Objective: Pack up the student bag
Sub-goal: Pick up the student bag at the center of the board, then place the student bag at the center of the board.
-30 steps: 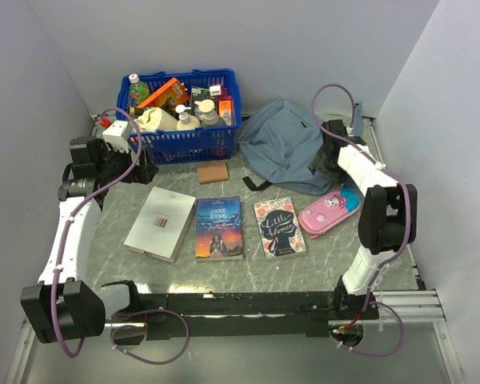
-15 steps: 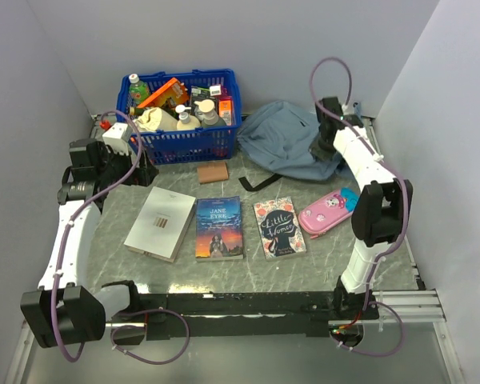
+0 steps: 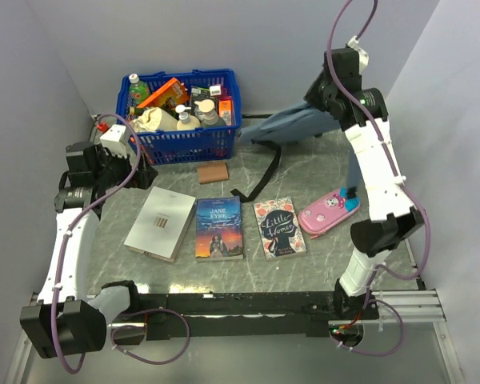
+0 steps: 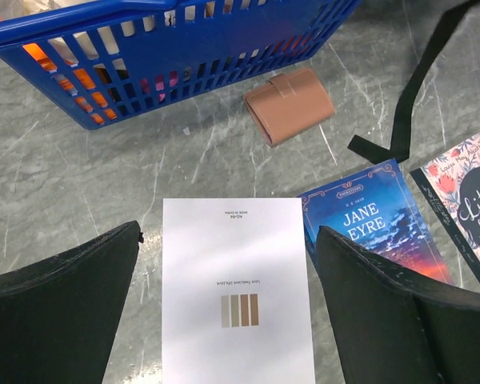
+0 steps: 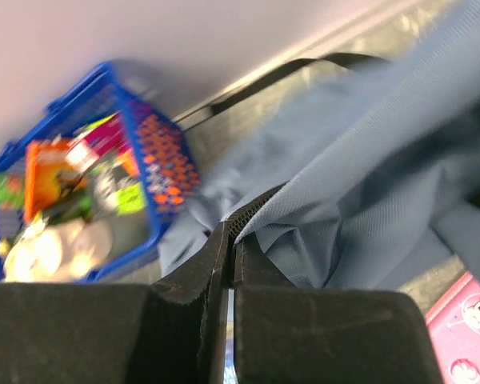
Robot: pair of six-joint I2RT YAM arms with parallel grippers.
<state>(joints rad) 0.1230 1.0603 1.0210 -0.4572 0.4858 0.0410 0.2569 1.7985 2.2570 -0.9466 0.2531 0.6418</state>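
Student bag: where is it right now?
Top view, far right: the student bag hangs from the right gripper, just right of the blue basket, black strap trailing onto the table.

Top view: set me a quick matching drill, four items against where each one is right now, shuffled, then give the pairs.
Items:
1. student bag
2. pink pencil case
3. white book
4. brown wallet

Places:
A. just in front of the blue basket
B. hanging from the shut right gripper
C. below the open left gripper
D. next to the Little Women book

Pairs: 1-B, 2-D, 3-C, 4-A.
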